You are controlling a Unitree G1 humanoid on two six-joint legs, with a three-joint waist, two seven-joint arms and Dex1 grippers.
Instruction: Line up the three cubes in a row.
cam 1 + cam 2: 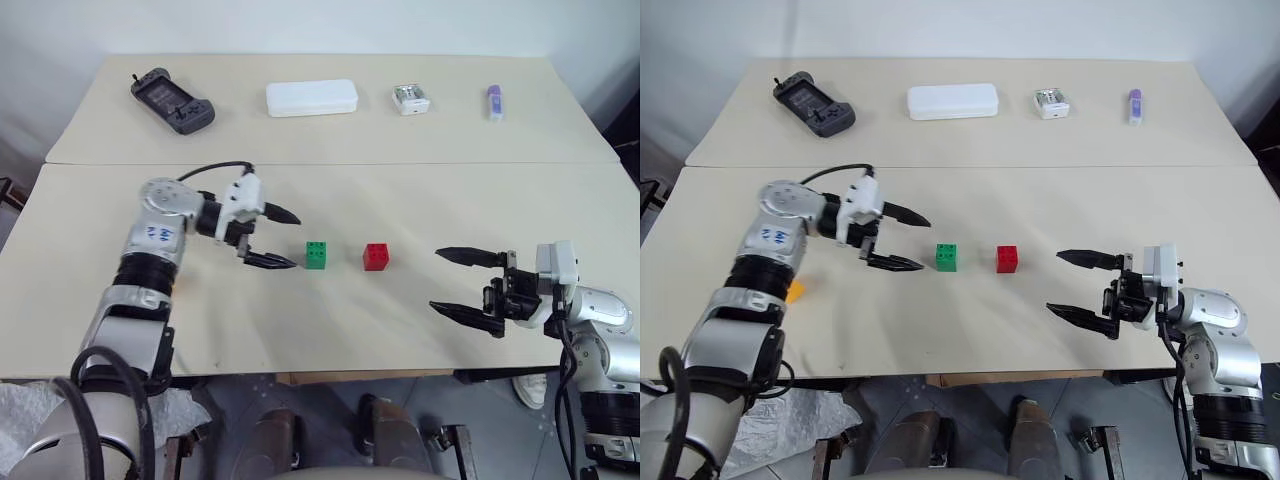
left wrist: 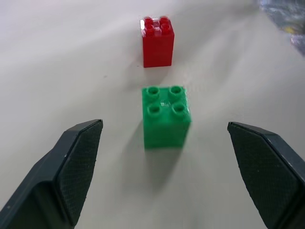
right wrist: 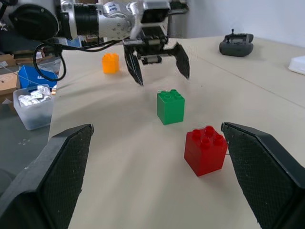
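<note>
two beige tables (image 1: 400,200) stand edge to edge in front of a white wall, and the cubes are on the nearer one.

the green cube (image 1: 316,254) stands upright near the middle of this table, studs up. the red cube (image 1: 376,256) stands just beside it toward the robot's right, with a small gap between them, so these two make a short line across the table. the orange-yellow cube (image 1: 795,291) is well apart from them, at the robot's left, close to the front edge and partly hidden behind the left arm; in the right wrist view it is seen on the table beyond the left gripper.

the left gripper (image 1: 283,238) is just beside the green cube on its left side, pointing toward it. its two black fingers are spread wide and they hold nothing; the green cube is in front of the tips, not between them. the right gripper (image 1: 455,282) is near the red cube on the other side, apart from it, also with fingers spread wide and empty.

on the far table lie a dark handheld controller (image 1: 171,100), a white oblong case (image 1: 311,98), a small white-and-silver box (image 1: 411,99) and a small purple-and-white object (image 1: 494,101).
</note>
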